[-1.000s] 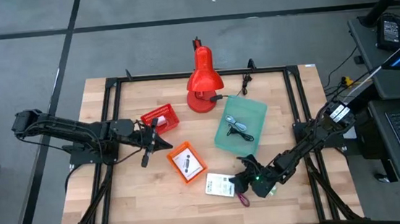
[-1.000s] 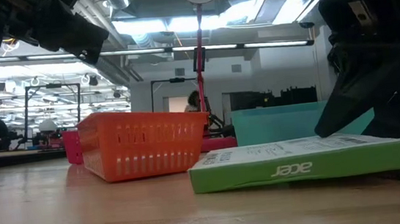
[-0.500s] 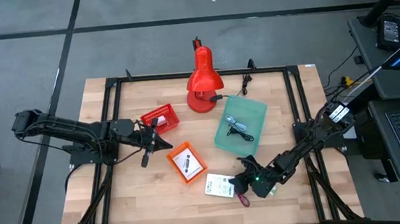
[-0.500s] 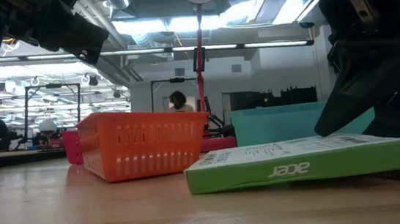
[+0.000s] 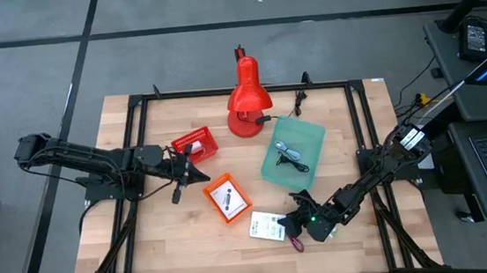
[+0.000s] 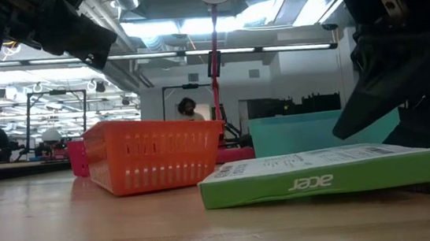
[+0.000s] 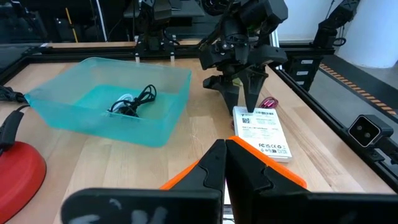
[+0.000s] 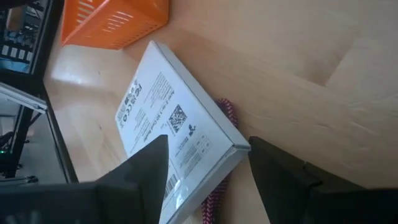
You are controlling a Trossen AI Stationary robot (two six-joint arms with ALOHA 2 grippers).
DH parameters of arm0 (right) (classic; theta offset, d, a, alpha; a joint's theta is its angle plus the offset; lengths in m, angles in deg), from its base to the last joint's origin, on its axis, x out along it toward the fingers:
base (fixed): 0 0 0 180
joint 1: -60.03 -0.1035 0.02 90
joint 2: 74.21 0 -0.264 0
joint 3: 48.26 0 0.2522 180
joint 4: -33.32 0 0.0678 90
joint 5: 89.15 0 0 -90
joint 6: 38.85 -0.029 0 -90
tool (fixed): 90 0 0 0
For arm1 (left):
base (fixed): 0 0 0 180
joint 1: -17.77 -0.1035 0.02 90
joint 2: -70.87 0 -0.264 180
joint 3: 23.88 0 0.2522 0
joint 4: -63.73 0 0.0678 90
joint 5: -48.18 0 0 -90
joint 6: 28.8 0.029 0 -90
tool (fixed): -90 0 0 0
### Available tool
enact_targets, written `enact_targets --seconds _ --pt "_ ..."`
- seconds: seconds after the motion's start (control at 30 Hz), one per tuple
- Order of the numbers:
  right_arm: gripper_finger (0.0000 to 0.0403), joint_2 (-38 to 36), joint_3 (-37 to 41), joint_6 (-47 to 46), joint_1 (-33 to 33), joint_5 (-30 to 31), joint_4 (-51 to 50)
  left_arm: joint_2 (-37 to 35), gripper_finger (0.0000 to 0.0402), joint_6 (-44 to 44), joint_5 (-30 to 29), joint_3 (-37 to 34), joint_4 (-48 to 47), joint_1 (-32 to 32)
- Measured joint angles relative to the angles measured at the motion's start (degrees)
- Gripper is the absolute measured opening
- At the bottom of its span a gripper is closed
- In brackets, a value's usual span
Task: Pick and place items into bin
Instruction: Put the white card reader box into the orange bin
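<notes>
The right gripper (image 5: 297, 224) is hovering with fingers spread wide over the white printed box (image 5: 268, 226) near the worktop's front edge, gripping nothing, a purple strap (image 8: 217, 186) lying beside the box, while the left gripper (image 5: 195, 170), fingers pressed together and empty, is waiting at mid-table.

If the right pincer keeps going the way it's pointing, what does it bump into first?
Probably the white box. The open right pincer points down at the box's near edge, one finger on either side. A purple cord pokes out from under the box, though depth is hard to judge.
</notes>
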Motion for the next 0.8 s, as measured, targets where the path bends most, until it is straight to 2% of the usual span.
enact_targets --seconds 0.23,0.47,0.8 --pt "0.02 0.2 0.0 0.1 0.0 0.0 0.4 0.0 0.0003 0.0 0.0 0.0 0.0 0.0" --pt "0.02 4.4 -0.4 2.6 0.0 -0.3 6.9 0.0 0.0006 0.0 0.0 0.0 0.0 0.0" --pt "0.02 4.6 -0.3 2.6 0.0 -0.6 7.1 0.0 0.0006 0.0 0.0 0.0 -0.4 0.0"
